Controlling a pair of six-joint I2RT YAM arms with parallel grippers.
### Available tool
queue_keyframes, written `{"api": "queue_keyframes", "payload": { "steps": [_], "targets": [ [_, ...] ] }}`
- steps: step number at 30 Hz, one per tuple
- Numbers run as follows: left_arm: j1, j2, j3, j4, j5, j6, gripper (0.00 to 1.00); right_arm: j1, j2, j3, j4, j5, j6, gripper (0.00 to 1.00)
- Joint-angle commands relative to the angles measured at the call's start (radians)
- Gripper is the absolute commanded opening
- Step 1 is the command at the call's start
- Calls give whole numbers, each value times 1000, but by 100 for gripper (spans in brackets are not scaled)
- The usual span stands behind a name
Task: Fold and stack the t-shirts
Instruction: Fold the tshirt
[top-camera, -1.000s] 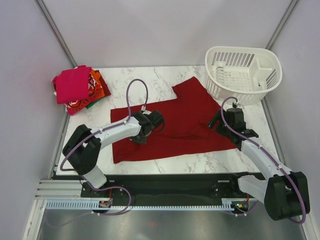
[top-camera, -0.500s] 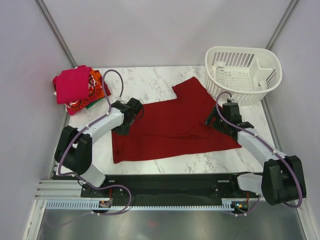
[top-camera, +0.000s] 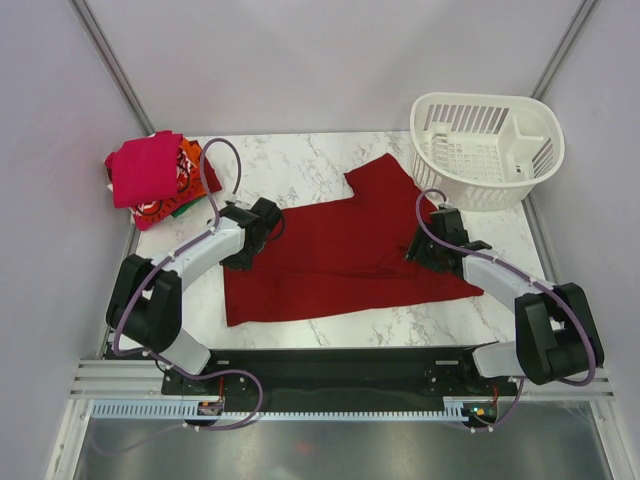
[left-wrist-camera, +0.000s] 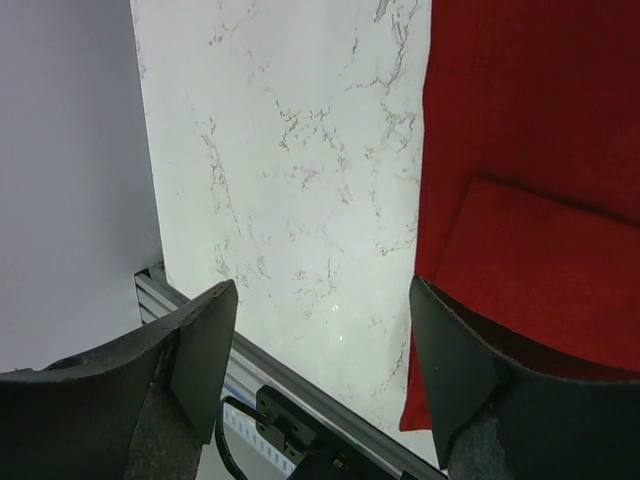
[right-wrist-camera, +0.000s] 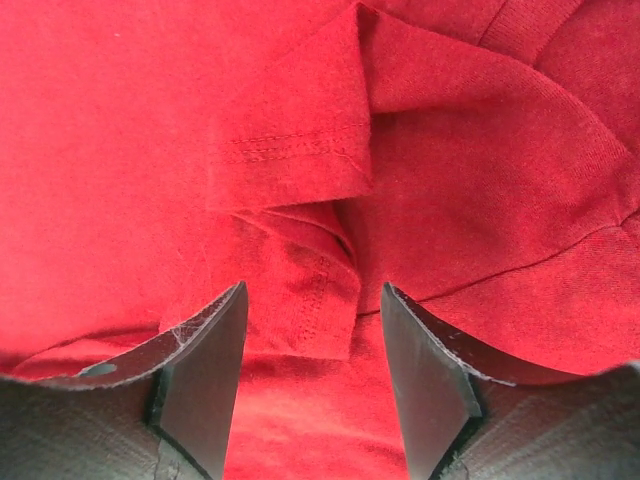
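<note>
A plain dark red t-shirt (top-camera: 340, 250) lies spread on the marble table (top-camera: 300, 165), one sleeve reaching toward the basket. Folded t-shirts, magenta-pink on top with orange and red beneath, form a pile (top-camera: 150, 175) at the far left corner. My left gripper (top-camera: 243, 255) hovers open at the red shirt's left edge. The left wrist view shows bare marble between the fingers of that gripper (left-wrist-camera: 325, 330), and one finger (left-wrist-camera: 450, 370) overlaps the shirt (left-wrist-camera: 540, 150). My right gripper (top-camera: 416, 250) stands open low over the shirt's right part. In its wrist view the right gripper (right-wrist-camera: 312, 340) straddles a creased sleeve hem (right-wrist-camera: 300, 150).
A white slotted basket (top-camera: 487, 148) stands at the far right corner, close behind the right arm. Purple cables loop above both wrists. A metal rail (left-wrist-camera: 300, 390) runs along the table's edge just beyond the left fingers. Grey walls close in on both sides.
My left gripper let go of the shirt's middle, opened and moved left to the shirt's left edge. My right gripper shifted slightly left over the cloth and its jaws narrowed.
</note>
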Motion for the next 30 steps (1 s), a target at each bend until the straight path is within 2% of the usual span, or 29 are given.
{"api": "queue_keyframes", "payload": {
  "steps": [1,4,13,16,17,19,26,28,29,30],
  "targets": [
    [0,-25,9,4,-55,-43,77,8,17,9,40,18,0,63],
    [0,-25,9,7,-53,-45,76,15,29,12,40,18,3,60],
    [2,-28,8,12,-52,-42,76,43,58,12,41,16,8,38],
    [0,-29,6,15,-50,-42,76,44,58,16,41,16,6,19],
    [0,-29,6,18,-50,-42,76,47,57,18,41,13,6,9],
    [0,-31,6,19,-49,-40,76,49,55,27,38,12,6,0],
    [0,-38,5,25,-43,-37,76,61,48,128,-15,15,-11,2],
    [0,-41,2,25,-41,-36,76,61,42,148,-46,39,-31,16],
    [0,-44,2,28,-41,-36,76,60,35,153,-60,68,-37,27],
    [0,-48,0,30,-38,-36,75,61,17,150,-81,87,-49,31]
  ]
}}
